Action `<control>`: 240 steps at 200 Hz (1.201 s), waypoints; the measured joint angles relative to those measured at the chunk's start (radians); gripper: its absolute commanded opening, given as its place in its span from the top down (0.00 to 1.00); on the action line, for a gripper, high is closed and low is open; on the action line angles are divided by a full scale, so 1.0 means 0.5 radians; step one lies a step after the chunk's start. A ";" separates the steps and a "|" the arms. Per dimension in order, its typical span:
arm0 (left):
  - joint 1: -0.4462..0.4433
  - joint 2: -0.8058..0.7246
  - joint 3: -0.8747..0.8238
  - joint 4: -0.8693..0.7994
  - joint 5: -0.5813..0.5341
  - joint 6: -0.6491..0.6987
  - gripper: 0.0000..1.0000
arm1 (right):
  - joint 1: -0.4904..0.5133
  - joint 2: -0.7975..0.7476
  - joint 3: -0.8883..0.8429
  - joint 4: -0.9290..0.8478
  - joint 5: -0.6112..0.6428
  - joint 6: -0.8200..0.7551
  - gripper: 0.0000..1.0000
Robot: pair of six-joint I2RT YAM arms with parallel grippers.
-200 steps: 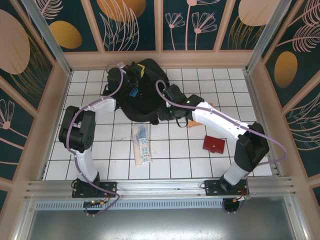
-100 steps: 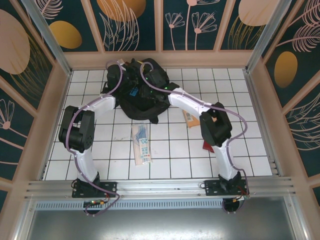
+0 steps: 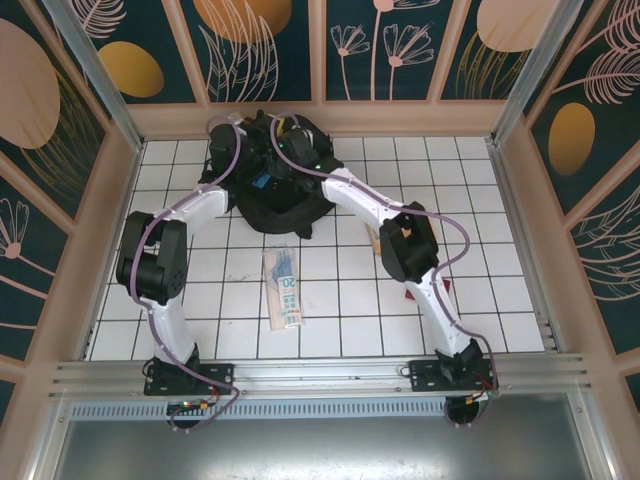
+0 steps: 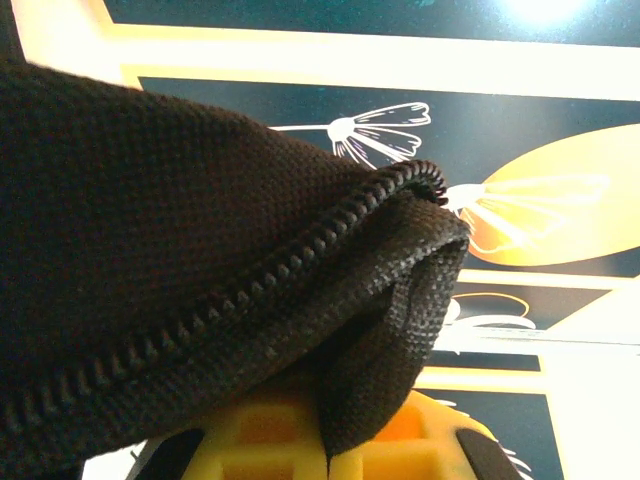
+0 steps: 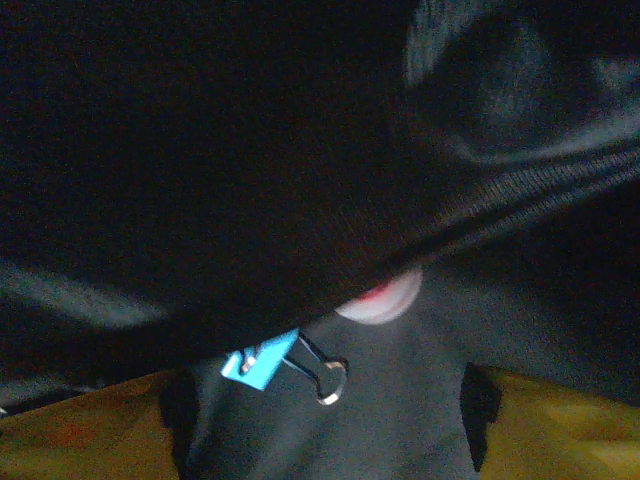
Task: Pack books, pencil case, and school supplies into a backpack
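Upper centre, left fingers point(image 4: 400, 450) pinch the zip edge of the backpack point(image 3: 280, 215), apparently to hold its mouth open; inside, right fingers point(image 5: 560, 430) are part open near the binder clip point(image 5: 262, 362) and pink disc point(image 5: 385, 298). The pencil case point(image 3: 285, 290) waits on the counter point(image 3: 180, 300).

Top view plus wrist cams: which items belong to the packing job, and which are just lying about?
Job:
- backpack
- pencil case, on the tiles
- blue binder clip and pink-red disc, lying on dark bag fabric
- orange-brown book, mostly under the right arm

Not job (fixtures):
- tiled table
- patterned walls
- front metal rail
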 measured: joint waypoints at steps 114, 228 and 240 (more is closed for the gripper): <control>-0.023 0.051 -0.009 0.039 0.060 -0.021 1.00 | -0.272 -1.785 -1.543 0.087 -0.146 -0.209 0.42; -0.023 0.051 -0.010 0.045 0.105 -0.014 1.00 | -1.353 -2.389 -2.686 -0.794 -0.166 0.659 0.26; -0.023 0.051 -0.015 0.053 0.105 -0.014 1.00 | -1.389 -2.384 -2.766 -0.788 -0.159 0.724 0.24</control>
